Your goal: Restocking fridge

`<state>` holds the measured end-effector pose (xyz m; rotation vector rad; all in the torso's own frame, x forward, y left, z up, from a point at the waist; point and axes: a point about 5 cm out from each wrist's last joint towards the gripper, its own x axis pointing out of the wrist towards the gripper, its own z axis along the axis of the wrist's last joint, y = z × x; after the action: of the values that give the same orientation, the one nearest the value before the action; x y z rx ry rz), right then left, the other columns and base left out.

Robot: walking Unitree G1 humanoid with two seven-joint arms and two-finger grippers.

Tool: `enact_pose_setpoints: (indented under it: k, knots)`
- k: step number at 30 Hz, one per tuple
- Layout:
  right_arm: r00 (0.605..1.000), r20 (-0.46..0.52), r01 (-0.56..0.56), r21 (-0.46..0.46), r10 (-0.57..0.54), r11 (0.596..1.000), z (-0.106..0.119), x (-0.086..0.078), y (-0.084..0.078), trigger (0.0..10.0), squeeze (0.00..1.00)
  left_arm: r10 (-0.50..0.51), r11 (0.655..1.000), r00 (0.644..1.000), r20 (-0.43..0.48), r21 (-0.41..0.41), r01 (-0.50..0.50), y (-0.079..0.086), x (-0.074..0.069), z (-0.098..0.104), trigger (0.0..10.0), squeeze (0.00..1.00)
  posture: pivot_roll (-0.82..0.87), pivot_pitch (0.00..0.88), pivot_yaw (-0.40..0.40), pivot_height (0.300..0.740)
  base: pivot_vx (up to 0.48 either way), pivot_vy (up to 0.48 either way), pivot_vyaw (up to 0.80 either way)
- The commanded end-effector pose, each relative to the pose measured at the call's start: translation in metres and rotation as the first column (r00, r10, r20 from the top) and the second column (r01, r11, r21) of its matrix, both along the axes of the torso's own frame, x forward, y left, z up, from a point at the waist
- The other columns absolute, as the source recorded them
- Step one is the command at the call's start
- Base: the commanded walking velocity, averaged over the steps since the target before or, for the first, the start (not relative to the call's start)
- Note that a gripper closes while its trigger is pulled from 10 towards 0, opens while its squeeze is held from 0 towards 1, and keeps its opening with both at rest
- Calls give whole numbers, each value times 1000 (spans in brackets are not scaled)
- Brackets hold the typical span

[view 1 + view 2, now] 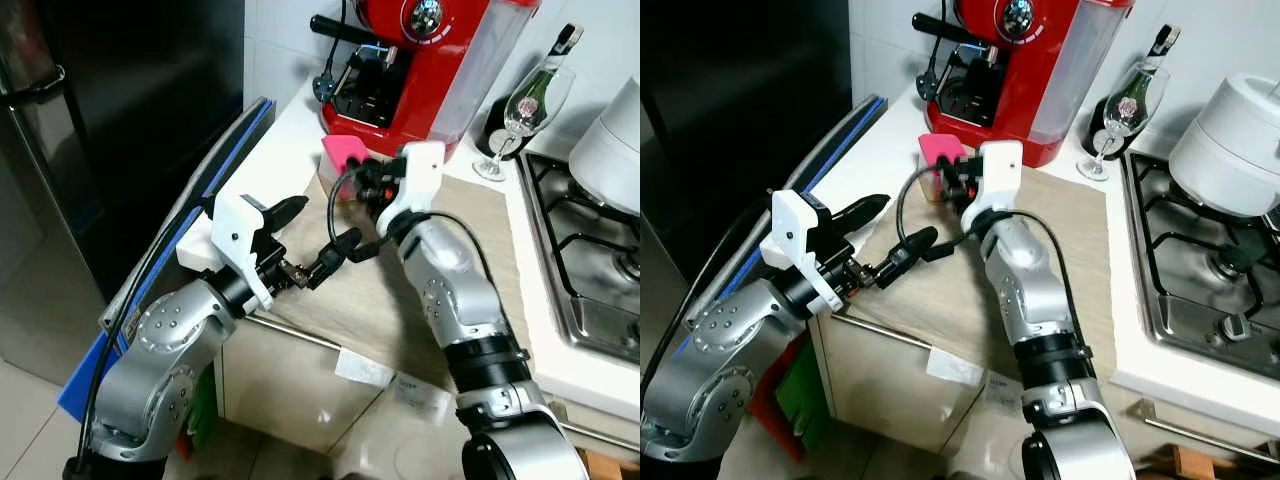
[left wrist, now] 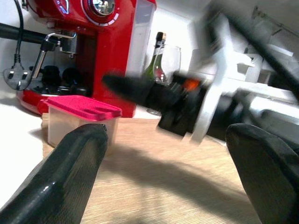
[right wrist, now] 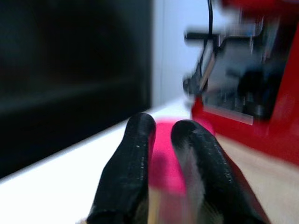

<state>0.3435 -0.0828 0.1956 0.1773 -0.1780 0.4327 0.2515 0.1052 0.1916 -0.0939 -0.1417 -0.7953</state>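
A small clear container with a pink lid [image 1: 338,152] stands on the wooden board [image 1: 400,300], just in front of the red coffee machine [image 1: 420,60]. My right gripper [image 1: 348,188] is at the container's near side, close over the lid [image 2: 79,106]. Its two black fingers [image 3: 135,158] lie almost together, shut, with the pink lid blurred beyond them. My left gripper [image 1: 320,228] hovers open over the board's left part, a short way in front of the container, holding nothing. Its left finger partly hides the container in the left wrist view.
The black fridge [image 1: 100,120] stands to the left of the counter. Flat blue-edged boards [image 1: 190,220] lean between fridge and counter. A wine glass [image 1: 525,105] and a dark bottle [image 1: 1160,45] stand behind the board. A gas hob [image 1: 600,270] with a white pot [image 1: 615,150] lies right.
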Motion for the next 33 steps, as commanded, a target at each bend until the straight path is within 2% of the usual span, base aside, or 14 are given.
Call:
enact_pose_setpoints:
  k: [1, 7, 10, 11, 12, 13, 16, 19, 24, 31, 33]
  knots:
    - [999, 35, 26, -17, -25, 1000, 4, -4, -8, 0, 0, -17, 1000, 1000, 3, 7, 17, -3, -2, 0, 10000, 0, 41, 0, -157, 740, 0, 0, 0]
    - [993, 96, 65, -15, -64, 998, 13, -14, -12, 0, 0, -39, 999, 999, 2, 11, 39, -5, 0, 0, 10000, 0, 23, 0, -127, 740, 0, 0, 0]
    - [992, 90, 96, -16, -94, 995, 14, -13, -15, 0, 0, -40, 999, 999, 1, 12, 40, -4, 1, 0, 10000, 0, 19, 0, -116, 740, 0, 0, 0]
    - [991, 66, 119, -29, -117, 992, 11, -12, -16, 10000, 0, -37, 999, 999, 2, 14, 37, -4, 1, 0, 10000, 0, 18, 0, -105, 740, 0, 0, 0]
    - [989, 46, 143, -33, -141, 989, 8, -10, -19, 10000, 278, -31, 999, 1000, 3, 17, 31, -3, 2, 0, 10000, 0, 19, 0, -103, 740, 0, 0, 0]
    - [988, 26, 152, -32, -151, 988, 4, -10, -20, 10000, 1000, -27, 999, 1000, 4, 19, 27, -3, 2, 0, 10000, 0, 20, 0, -98, 740, 0, 0, 0]
    - [985, -56, 160, -9, -161, 987, -7, -5, -21, 10000, 1000, -8, 1000, 1000, 14, 18, 8, -1, 3, 2, 10000, 0, 24, 0, -84, 740, 0, 0, 0]
    - [983, -93, 162, 6, -161, 987, -11, 2, -22, 10000, 1000, 31, 999, 999, 37, 16, -32, 4, 6, 5, 10000, 0, 30, 0, -76, 740, 0, 0, 0]
    - [979, -121, 174, 48, -167, 984, -12, 11, -24, 10000, 1000, 107, 994, 989, 101, 24, -110, 16, 11, 13, 10000, 0, 41, 0, -66, 740, 0, 0, 0]
    - [978, -137, 166, 61, -156, 984, -15, 17, -20, 10000, 1000, 120, 988, 984, 131, 77, -131, 21, 9, 13, 10000, 0, 56, 0, -57, 740, 0, 0, 0]
    - [979, -143, 154, 71, -143, 985, -17, 18, -15, 10000, 1000, 107, 989, 987, 121, 92, -118, 22, 6, 11, 10000, 0, 68, 0, -48, 740, 0, 0, 0]
